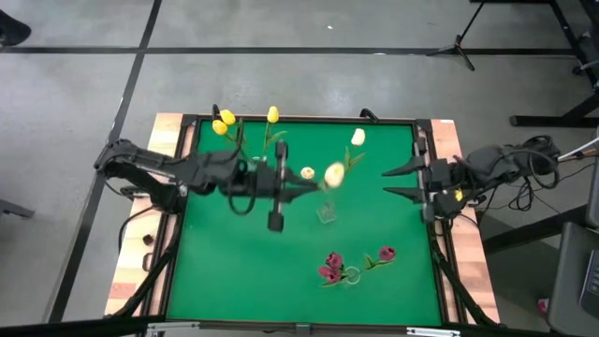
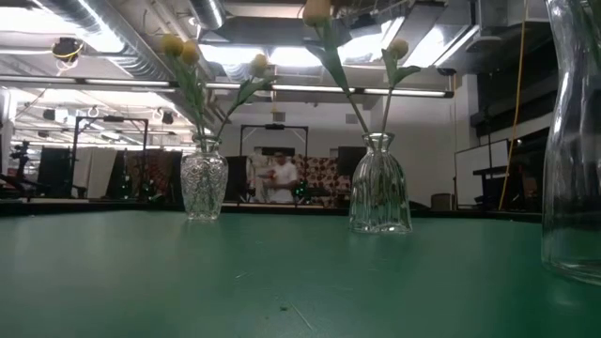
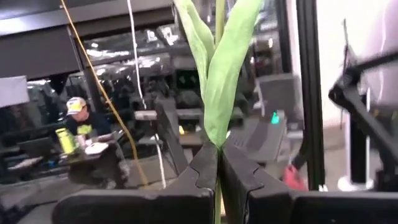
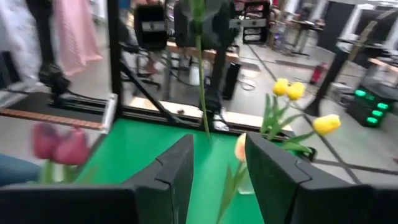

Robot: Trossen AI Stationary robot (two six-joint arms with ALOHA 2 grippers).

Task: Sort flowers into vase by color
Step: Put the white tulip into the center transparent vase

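Observation:
My left gripper (image 1: 304, 187) (image 3: 219, 152) is over the middle of the table, shut on a cream-white tulip whose head (image 1: 334, 173) (image 2: 316, 9) stands above it. A clear vase (image 1: 326, 213) (image 2: 380, 188) below holds two other cream tulips (image 1: 357, 138) (image 2: 398, 47). Three yellow tulips (image 1: 227, 119) (image 2: 178, 47) stand in a cut-glass vase (image 2: 204, 183) at the far left. Magenta tulips (image 1: 332, 265) (image 4: 56, 143) sit in a third vase (image 2: 575, 141) near the front edge. My right gripper (image 1: 388, 183) (image 4: 219, 152) is moving, part open, at the table's right edge. My left gripper pinches the cream tulip's green stem (image 3: 217, 135) between its two fingers, just below where the leaves (image 3: 221, 81) branch. The fingers come level from the table's left, across the stem. The flower is lifted and nearly upright, and its lower stem (image 4: 202, 87) hangs below the fingers. Whether its end is in the vase mouth I cannot tell.
A black frame (image 1: 418, 150) borders the green mat (image 1: 243, 271), which has free room at the near left. A person (image 2: 280, 176) sits in the room beyond the table. Cables (image 1: 533, 159) trail off the right arm.

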